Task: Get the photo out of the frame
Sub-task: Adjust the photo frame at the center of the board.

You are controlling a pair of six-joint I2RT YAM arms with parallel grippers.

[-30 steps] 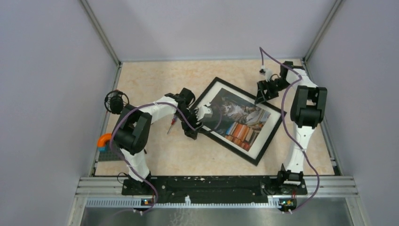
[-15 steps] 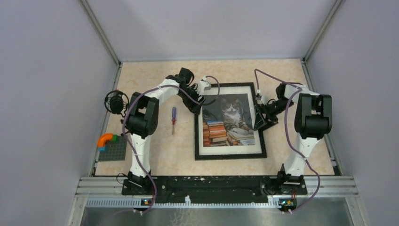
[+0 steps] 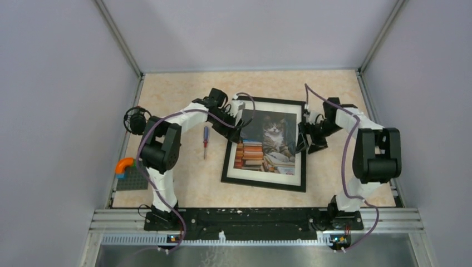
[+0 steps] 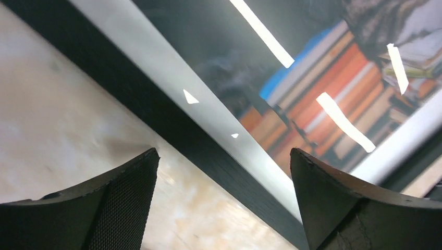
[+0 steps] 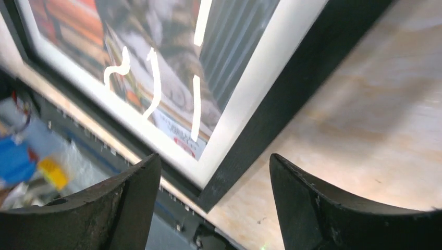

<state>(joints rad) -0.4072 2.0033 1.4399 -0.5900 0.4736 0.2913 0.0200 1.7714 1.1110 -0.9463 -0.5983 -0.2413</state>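
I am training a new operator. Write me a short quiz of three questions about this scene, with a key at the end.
1. True or false: the photo lies outside the frame.
2. What lies on the table beside the frame? A) screwdriver B) scissors C) spoon
3. Fill in: the left claw and the right claw are both ____.
Key: 1 false; 2 A; 3 open.
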